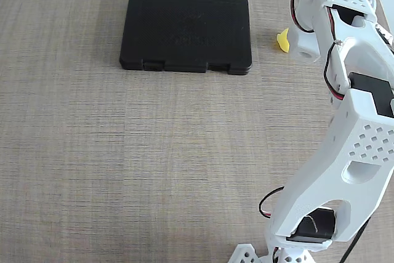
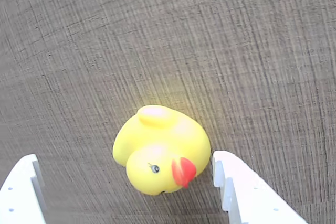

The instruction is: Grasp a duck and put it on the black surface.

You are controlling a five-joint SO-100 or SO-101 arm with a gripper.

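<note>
The step in hand looks like the closing-in on the duck, with the grasp itself not yet made. To do it well, the arm (image 1: 345,146) should probably sink a little further so the white fingers come down on either side of the round body, not the head. In the wrist view the duck sits closer to the right-hand finger (image 2: 247,192), its beak almost at that finger's tip, while the left-hand finger (image 2: 23,192) stands well apart from it. A small shift toward the right of that view would centre the duck before the squeeze; otherwise I judge the right finger may nudge it aside as the jaws close. The body looks smooth and rounded, so a low, centred pinch should hold better than one high on the curve.

The black surface (image 1: 186,32) is a flat matte black slab with rounded corners, faint raised marks on its top and notched tabs along its near long edge. It lies on the pale woodgrain table (image 1: 123,164), with nothing on it.

The gripper (image 2: 134,195) is partly open and holds nothing.

The duck (image 2: 161,150) is tiny, yellow, with a red-orange beak and a small dark eye. In the fixed view it (image 1: 282,39) lies on the table just right of the slab, apart from it, mostly hidden by the arm's white head.
</note>
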